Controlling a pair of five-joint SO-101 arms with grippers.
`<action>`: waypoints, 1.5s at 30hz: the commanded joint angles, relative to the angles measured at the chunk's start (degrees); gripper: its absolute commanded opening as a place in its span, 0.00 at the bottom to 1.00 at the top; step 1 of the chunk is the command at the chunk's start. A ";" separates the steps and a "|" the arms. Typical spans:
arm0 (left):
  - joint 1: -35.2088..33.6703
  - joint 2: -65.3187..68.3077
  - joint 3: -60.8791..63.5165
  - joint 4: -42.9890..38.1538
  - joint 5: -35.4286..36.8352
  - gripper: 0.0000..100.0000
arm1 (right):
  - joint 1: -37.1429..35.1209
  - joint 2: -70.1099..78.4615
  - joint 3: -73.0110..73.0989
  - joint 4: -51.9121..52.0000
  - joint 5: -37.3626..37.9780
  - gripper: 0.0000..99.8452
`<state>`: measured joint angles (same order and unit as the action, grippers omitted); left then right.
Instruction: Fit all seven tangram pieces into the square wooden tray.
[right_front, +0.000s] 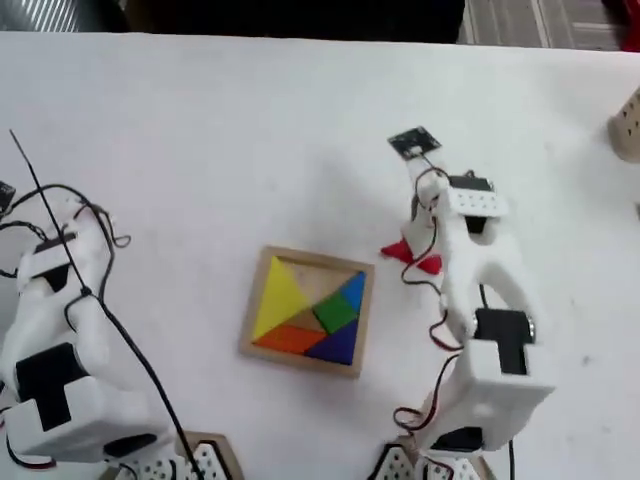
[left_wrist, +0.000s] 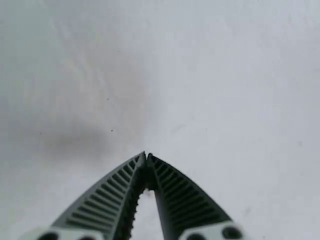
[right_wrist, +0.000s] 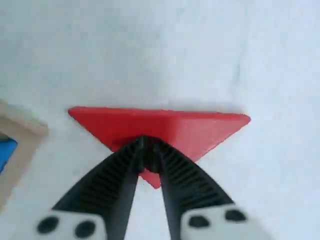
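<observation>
High view first: the square wooden tray (right_front: 320, 259) is seen near the middle of the white table (right_front: 200, 140). Five coloured pieces are counted inside it: a yellow triangle (right_front: 280, 295), a light blue piece (right_front: 352, 290), a green piece (right_front: 335, 312), an orange piece (right_front: 290, 338) and a dark blue triangle (right_front: 338, 346). A wood-coloured patch is noted along the tray's far edge; whether it is a piece or bare floor cannot be told. Just beside the tray, on the right arm's side, the red triangle (right_front: 398, 251) is found flat on the table. Part of it is covered by the right arm (right_front: 480, 300) and its trailing wires (right_front: 432, 285). Well beyond the tray, at the table's edge, a pale pegged block (right_front: 627, 125) is spotted. On the tray's other side, well apart from it, the left arm (right_front: 55, 340) is parked.

Over to the right wrist view: the right gripper (right_wrist: 149, 144) is drawn in to a narrow point, tips together and set on the red triangle's face. Nothing is pinched between them, as far as can be judged. The triangle's full long edge is laid out here, where from above it is cut in two by the arm, and the tray's corner (right_wrist: 22, 131) is caught just beside it. In the left wrist view, the left gripper (left_wrist: 146, 157) is closed tip to tip; nothing is held, and bare table is faced.
</observation>
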<state>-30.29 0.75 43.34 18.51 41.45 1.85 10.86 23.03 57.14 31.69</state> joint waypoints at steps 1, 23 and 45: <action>0.66 -0.31 -1.23 -1.23 0.09 0.02 | 1.19 -8.40 9.14 0.22 2.90 0.02; 0.84 -0.31 -1.23 -1.14 -2.99 0.02 | 3.03 -31.96 15.74 4.44 -25.76 0.26; 1.01 -0.31 -1.23 -1.14 -3.08 0.02 | -3.65 5.76 -7.91 -2.77 -64.62 0.26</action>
<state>-30.02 0.75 43.34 18.51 39.16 -0.35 13.67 20.31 51.52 -32.40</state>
